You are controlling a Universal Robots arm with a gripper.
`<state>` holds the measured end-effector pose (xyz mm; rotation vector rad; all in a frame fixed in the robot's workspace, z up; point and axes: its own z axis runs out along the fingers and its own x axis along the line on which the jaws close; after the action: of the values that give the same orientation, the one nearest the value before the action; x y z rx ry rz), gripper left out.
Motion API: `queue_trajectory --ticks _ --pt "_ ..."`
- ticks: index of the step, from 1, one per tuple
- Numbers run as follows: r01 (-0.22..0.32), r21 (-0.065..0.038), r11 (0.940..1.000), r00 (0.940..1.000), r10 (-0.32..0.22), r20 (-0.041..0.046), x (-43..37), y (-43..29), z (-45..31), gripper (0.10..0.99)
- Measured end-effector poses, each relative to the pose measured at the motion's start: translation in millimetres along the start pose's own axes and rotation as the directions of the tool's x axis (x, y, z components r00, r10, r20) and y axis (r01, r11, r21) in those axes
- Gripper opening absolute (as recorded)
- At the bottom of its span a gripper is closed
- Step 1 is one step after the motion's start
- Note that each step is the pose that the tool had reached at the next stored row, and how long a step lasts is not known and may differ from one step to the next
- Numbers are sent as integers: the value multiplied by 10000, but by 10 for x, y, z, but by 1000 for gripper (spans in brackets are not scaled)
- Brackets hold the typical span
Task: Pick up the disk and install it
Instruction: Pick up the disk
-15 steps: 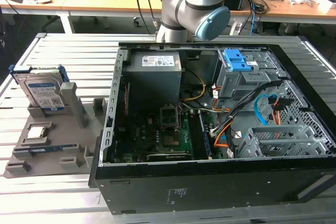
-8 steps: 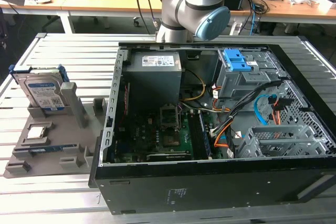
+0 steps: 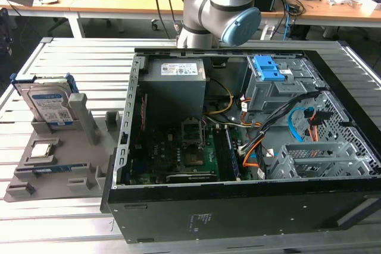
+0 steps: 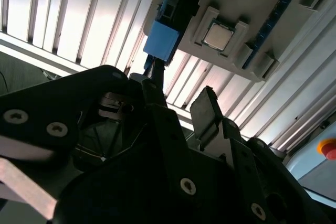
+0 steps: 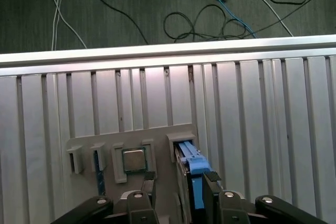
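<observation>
Found the flat rectangular silver-grey disk point(image 3: 50, 104), white-and-blue label on its face and blue plastic rails along its edges, standing on edge in a slot of the pale grey moulded plastic holder point(image 3: 36, 173). Placed it at the middle left of the exterior view, on the slatted aluminium surface point(image 3: 77, 57), well apart from the open black metal computer case point(image 3: 238, 212) across the centre and right. Noted a small square silver chip point(image 3: 40, 150) seated in the same holder, toward the lower left. Saw the black two-fingered pincer point(image 5: 180, 178) in the first wrist view lined up over the disk point(image 5: 190, 162), spread wide and holding nothing, one finger to each side of the blue rail and apart from it so far as could be told. Saw the same wide gap in the second wrist view point(image 4: 178, 103). Judged the step in hand to be the approach for the pick-up, with nothing lifted and nothing of the install begun. Reckoned the grasp to call for a straight descent, fingers square to the flat faces and clear of the slot walls and the chip, then a firm closure before any lift, for fear of jamming the rails in the slot.
</observation>
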<state>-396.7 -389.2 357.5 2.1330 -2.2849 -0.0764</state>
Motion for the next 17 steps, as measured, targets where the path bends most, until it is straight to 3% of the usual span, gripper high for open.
queue_trajectory --ticks 6,9,17 --pt "6 1 10000 10000 -6 -10 -108 -116 23 482" --pt "86 5 10000 9999 -86 -93 -143 -173 82 482" --pt "369 3 9993 9992 -369 -179 -237 -211 228 482"
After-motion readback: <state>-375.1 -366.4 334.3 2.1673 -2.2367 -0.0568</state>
